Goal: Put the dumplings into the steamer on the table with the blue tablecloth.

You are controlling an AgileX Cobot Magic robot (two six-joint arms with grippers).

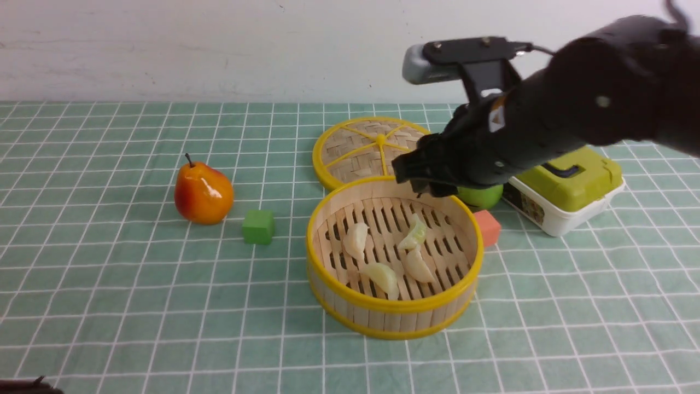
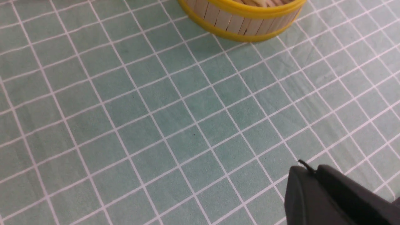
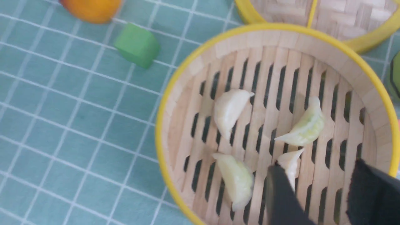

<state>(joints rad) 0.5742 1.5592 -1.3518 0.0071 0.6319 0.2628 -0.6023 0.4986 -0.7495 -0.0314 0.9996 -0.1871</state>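
The steamer stands mid-table on the teal gridded cloth. Several dumplings lie on its slatted floor: one cream, one greenish, one cream, one yellowish. My right gripper hovers over the steamer's far rim, open and empty. In the right wrist view its fingers spread above the floor beside a dumpling; other dumplings lie apart. My left gripper is shut and empty over bare cloth, well away from the steamer.
The flat woven lid lies behind the steamer. A pear and a green cube sit to the left. A green apple, an orange-red cube and a green-lidded white box sit to the right.
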